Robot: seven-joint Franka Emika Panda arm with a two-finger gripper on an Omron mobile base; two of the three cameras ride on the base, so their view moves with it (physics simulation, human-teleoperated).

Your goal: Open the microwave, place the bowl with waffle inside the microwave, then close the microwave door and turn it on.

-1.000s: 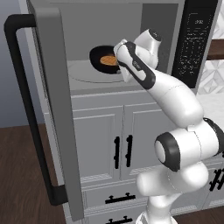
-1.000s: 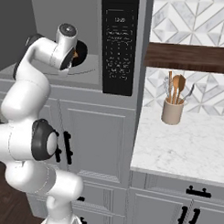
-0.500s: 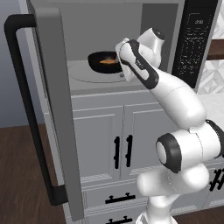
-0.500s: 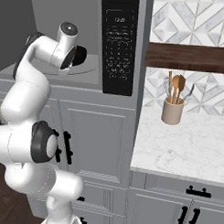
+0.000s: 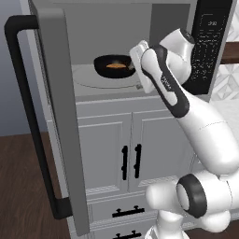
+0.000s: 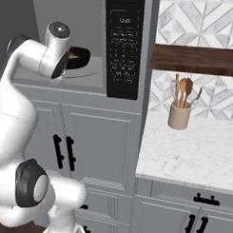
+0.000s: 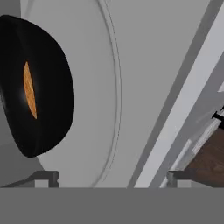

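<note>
The microwave [image 5: 116, 28] stands open, its door [image 5: 60, 116] swung out to the left with the long black handle [image 5: 28, 116] in front. On the round turntable plate [image 5: 88, 78] inside sits the black bowl with waffle [image 5: 114, 66], upright. My gripper [image 5: 138, 70] hovers at the cavity mouth just right of the bowl, apart from it. In the hand view the gripper [image 7: 111, 178] is open, its fingertips [image 7: 48, 176] spread wide with nothing between them, and the bowl [image 7: 37, 87] lies off to the left. The black button panel [image 6: 123, 47] is on the microwave's right.
Grey cabinet doors with black handles [image 5: 130, 161] sit below the microwave. To the right are a marble counter [image 6: 188, 154] with a utensil crock [image 6: 179, 113] and a dark wooden shelf [image 6: 196, 59] above it.
The gripper has opened and let go of the bowl, which now rests on the turntable. The hand has drawn back slightly from it.
</note>
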